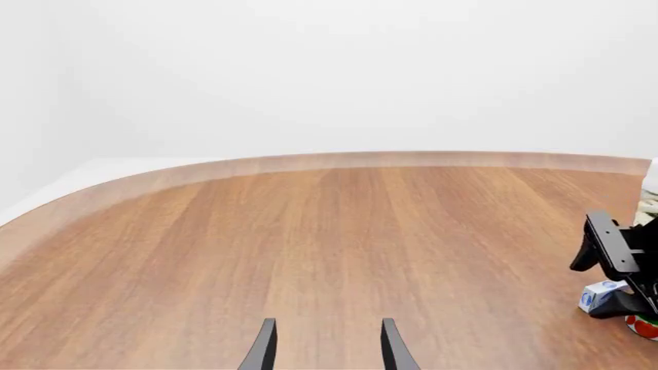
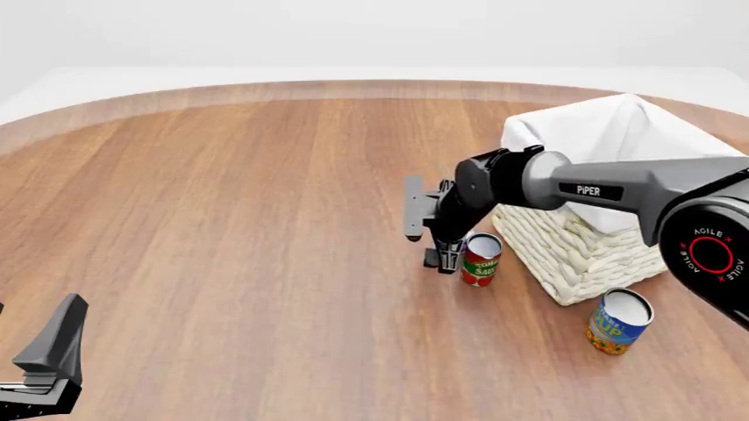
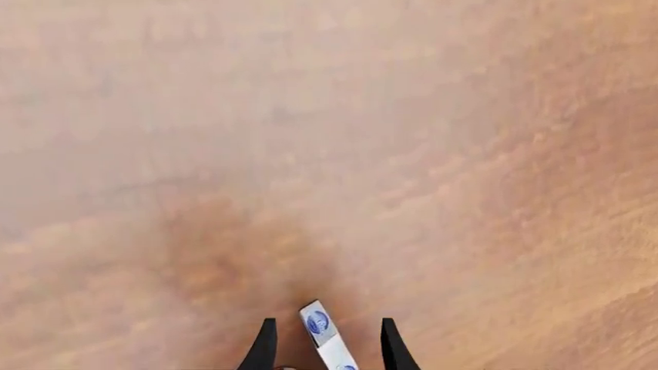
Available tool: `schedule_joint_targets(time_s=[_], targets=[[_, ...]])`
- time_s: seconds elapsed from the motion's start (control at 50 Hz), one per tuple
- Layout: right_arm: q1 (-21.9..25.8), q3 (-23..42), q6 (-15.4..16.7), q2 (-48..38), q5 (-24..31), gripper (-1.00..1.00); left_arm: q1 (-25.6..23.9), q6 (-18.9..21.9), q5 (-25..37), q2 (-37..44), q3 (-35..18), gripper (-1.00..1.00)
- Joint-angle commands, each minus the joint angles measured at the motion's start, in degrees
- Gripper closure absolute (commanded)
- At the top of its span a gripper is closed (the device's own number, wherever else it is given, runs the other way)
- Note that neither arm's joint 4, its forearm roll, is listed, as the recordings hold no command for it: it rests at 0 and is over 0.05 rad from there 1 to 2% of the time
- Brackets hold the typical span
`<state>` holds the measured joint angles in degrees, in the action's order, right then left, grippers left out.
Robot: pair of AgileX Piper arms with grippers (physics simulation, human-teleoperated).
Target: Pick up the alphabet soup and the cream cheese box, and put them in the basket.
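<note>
At far left, your left gripper (image 1: 327,351) hangs over bare table (image 2: 234,219), jaws apart, holding nothing. Mid-table, your right gripper (image 3: 327,347) points down with the cream cheese box (image 3: 325,333) between its spread fingers; you cannot tell whether they grip it. Just beside stands the tomato sauce can (image 2: 480,259), then the basket (image 2: 585,250). Alphabet soup (image 2: 617,322) stands upright near the basket's front corner.

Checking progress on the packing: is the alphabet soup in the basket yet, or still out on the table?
Out. The alphabet soup stands upright on the table, just outside the near corner of the basket.
</note>
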<state>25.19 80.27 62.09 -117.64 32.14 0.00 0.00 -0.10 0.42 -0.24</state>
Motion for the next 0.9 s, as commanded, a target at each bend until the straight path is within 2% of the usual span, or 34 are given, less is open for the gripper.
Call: schedule_joint_targets(time_s=[0.02,0.14,0.16,0.62,0.9], targets=[[-0.45,-0.42,-0.17,0.04,-0.21,-1.00,0.00,0.00,0.00,0.00,0.00,-1.00],[-0.15,-0.52,-0.41,0.12,-0.36,-1.00,0.00,0.00,0.00,0.00,0.00,-1.00],[-0.21,-0.64,-0.31,0.08,-0.55,1.00,0.00,0.00,0.00,0.00,0.00,-1.00],[-0.12,-0.12,-0.43,0.50,-0.93,1.00,0.00,0.00,0.00,0.00,0.00,-1.00],[-1.19,0.44,0.95,0.69,-1.27,1.00,0.00,0.00,0.00,0.00,0.00,-1.00]])
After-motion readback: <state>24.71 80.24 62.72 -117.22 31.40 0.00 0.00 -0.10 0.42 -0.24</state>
